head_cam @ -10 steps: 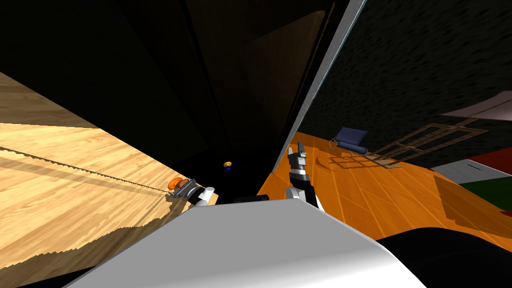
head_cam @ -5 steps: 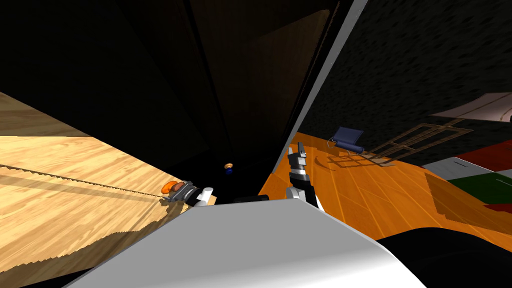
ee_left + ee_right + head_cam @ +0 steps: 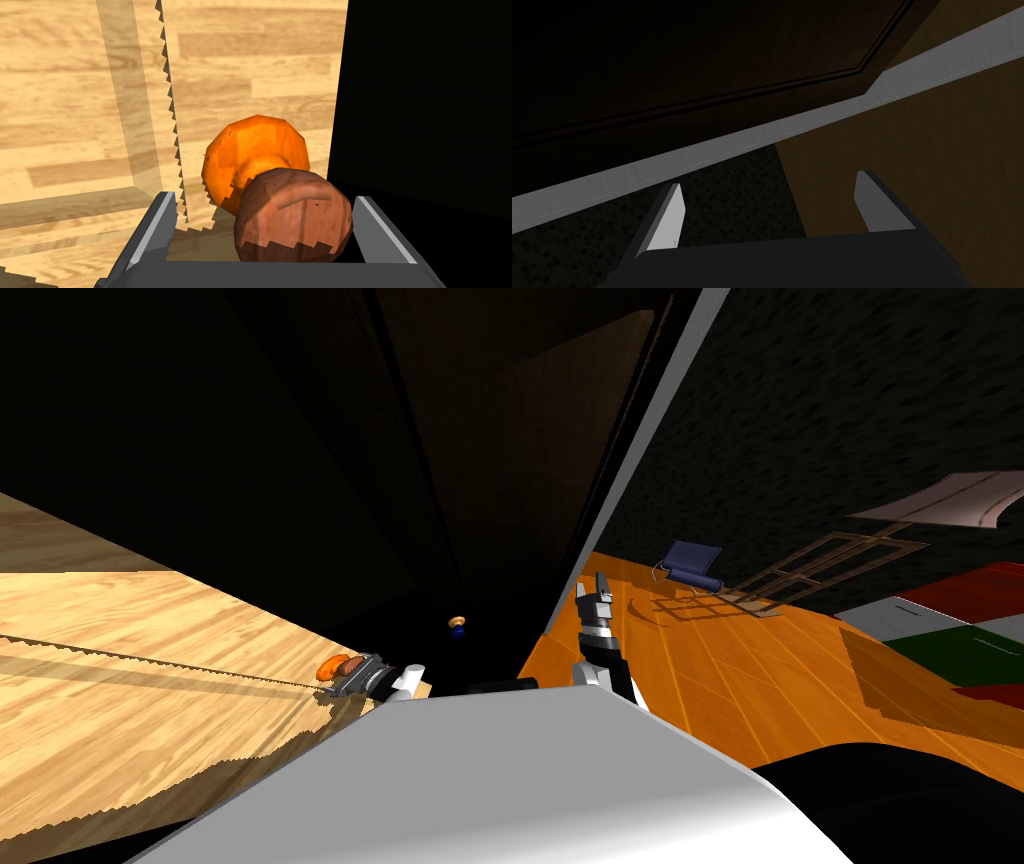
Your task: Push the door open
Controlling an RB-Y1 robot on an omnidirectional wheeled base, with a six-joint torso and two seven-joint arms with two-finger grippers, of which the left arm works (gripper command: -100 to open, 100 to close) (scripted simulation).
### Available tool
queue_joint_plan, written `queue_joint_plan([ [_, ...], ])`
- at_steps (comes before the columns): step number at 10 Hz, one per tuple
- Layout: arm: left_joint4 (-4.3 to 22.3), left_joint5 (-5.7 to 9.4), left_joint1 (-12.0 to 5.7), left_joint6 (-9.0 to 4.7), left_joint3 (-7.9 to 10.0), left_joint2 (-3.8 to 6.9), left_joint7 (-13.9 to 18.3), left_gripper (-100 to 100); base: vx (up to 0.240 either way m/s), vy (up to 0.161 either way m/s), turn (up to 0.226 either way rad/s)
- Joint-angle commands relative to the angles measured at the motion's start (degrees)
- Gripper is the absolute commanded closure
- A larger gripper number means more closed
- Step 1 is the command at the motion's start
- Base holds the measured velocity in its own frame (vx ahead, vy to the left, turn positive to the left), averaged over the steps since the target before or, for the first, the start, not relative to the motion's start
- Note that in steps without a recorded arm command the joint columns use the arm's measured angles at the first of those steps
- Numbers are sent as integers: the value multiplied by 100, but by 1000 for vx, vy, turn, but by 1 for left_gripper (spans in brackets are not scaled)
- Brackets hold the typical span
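Had left gripper (image 3: 265,200) low centre, fingers spread astride the brown doorknob (image 3: 292,215), maybe touching, presumably for shoving the wooden door (image 3: 75,100). Had right gripper (image 3: 769,181) splayed too, idle.

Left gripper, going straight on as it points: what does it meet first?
Likely the reddish-brown round door knob, sitting between the open fingers of the left gripper; behind it come the orange round base and the light wooden door.

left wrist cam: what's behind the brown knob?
An orange round base sits right behind the brown knob, mounted on the light wood door. The knob covers part of the base and most of where the two join.
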Motion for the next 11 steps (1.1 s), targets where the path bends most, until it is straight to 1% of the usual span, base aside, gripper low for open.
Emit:
queue_joint_plan([
  [1, -43, 138, 122, -77, 256, 79, -112, 100, 30, 32, -84],
  [3, -43, 138, 122, -77, 256, 79, -112, 100, 22, 47, -16],
  [4, 16, 203, 107, -137, 386, 108, -130, 100, 29, 60, -70],
  [6, 16, 203, 107, -137, 386, 108, -130, 100, 22, 31, -23],
  [7, 74, 267, 91, -196, 514, 136, -148, 100, 25, 34, -103],
  [8, -312, 267, 91, -136, 514, 128, -148, 100, 20, 33, 6],
  [9, -22, 267, 91, -196, 514, 136, -148, 100, 9, 22, -5],
  [10, 74, 267, 91, -196, 514, 136, -148, 100, 6, 13, -9],
  [11, 74, 267, 91, -196, 514, 136, -148, 100, 1, 7, 7],
])
